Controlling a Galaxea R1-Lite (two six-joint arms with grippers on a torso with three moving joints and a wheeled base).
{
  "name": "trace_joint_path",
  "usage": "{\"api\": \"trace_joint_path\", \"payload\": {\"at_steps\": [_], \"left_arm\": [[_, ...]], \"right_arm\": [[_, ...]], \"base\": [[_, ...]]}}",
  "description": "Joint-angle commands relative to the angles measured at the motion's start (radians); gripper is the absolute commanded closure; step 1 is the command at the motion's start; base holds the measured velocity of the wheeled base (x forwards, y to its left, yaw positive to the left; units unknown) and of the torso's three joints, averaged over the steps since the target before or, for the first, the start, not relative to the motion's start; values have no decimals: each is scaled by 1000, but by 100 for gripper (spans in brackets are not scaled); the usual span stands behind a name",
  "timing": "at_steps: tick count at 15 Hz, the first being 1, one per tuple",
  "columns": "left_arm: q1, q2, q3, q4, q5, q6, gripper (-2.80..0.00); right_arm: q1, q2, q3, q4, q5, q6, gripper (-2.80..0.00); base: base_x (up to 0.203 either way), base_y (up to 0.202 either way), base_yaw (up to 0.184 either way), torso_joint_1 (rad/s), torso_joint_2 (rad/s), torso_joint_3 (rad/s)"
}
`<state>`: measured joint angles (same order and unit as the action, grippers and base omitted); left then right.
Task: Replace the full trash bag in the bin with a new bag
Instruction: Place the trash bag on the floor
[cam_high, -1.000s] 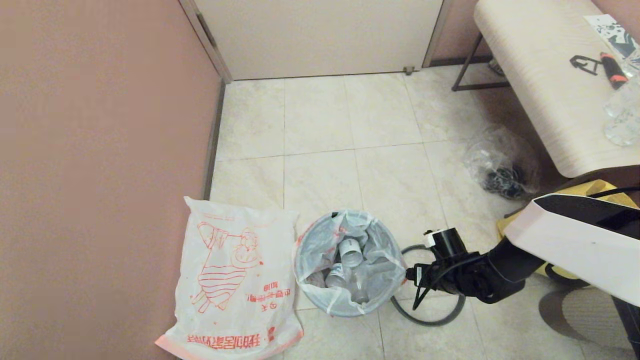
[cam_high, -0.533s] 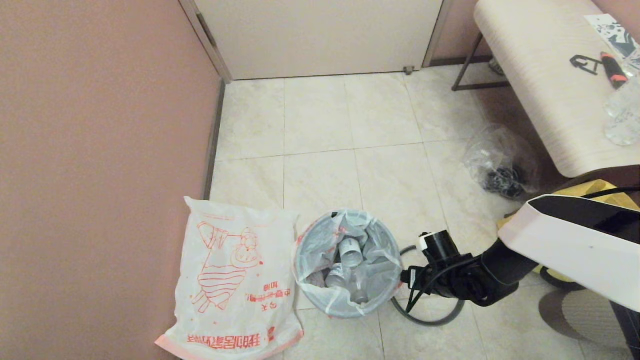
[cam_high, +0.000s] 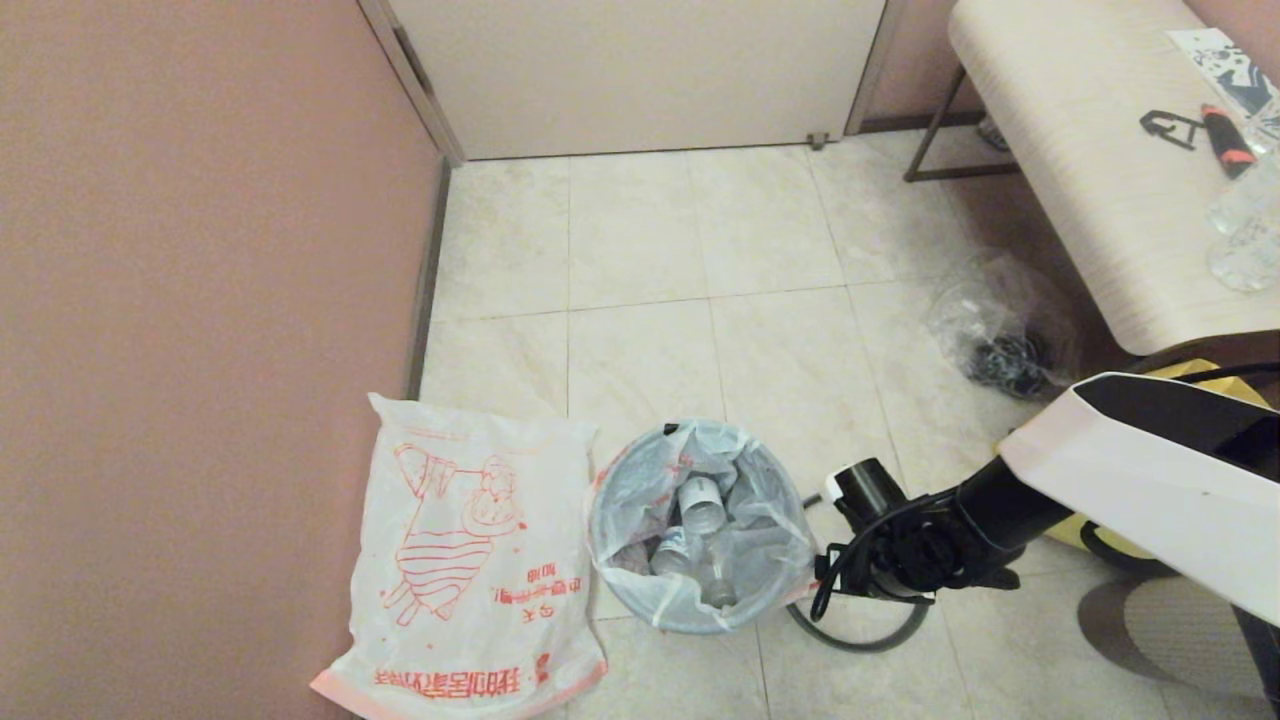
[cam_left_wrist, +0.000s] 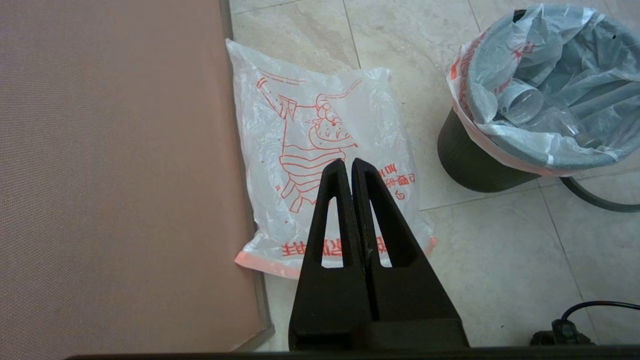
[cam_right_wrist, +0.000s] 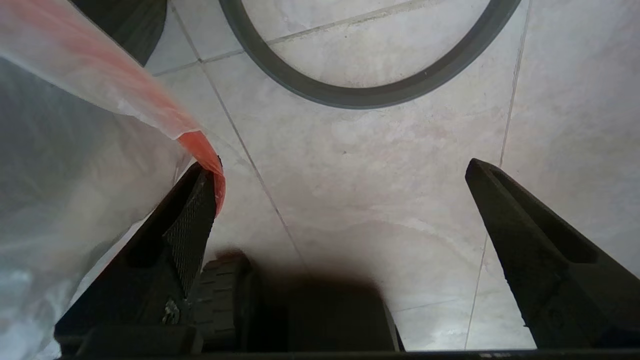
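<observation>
The full trash bag, white with clear bottles inside, sits in the black bin with its rim folded over the edge. The new bag, white with a red cartoon, lies flat on the floor left of the bin. The dark-grey ring lies on the floor right of the bin. My right gripper is open, low beside the bin's right side. One of its fingers touches the bag's pink-orange rim band. My left gripper hangs shut and empty above the new bag.
A pink wall runs close along the left and a door stands at the back. A clear bag of dark items lies at the right, by a pale bench and a yellow tote.
My right arm has moved slightly left, bringing its gripper up against the right side of the bin. The bags and the ring have not moved.
</observation>
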<state>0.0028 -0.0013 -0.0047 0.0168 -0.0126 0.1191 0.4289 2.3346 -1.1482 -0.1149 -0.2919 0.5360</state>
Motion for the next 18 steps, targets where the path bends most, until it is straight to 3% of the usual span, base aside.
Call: {"api": "trace_joint_path", "payload": {"at_steps": [1, 6, 7, 10, 13, 18], "left_arm": [[0, 1, 0, 0, 0, 1, 0], [0, 1, 0, 0, 0, 1, 0], [0, 1, 0, 0, 0, 1, 0], [0, 1, 0, 0, 0, 1, 0], [0, 1, 0, 0, 0, 1, 0], [0, 1, 0, 0, 0, 1, 0]], "right_arm": [[-1, 9, -10, 3, -10, 2, -280], [-9, 100, -70, -5, -43, -31, -280], [-10, 115, -92, -13, -33, -34, -280], [-21, 77, -90, -81, 117, -32, -280], [-27, 73, -88, -115, 158, -31, -280], [-50, 114, -100, -122, 148, -50, -280]], "base": [[0, 0, 0, 0, 0, 0], [0, 0, 0, 0, 0, 0], [0, 0, 0, 0, 0, 0], [0, 0, 0, 0, 0, 0], [0, 0, 0, 0, 0, 0], [0, 0, 0, 0, 0, 0]]}}
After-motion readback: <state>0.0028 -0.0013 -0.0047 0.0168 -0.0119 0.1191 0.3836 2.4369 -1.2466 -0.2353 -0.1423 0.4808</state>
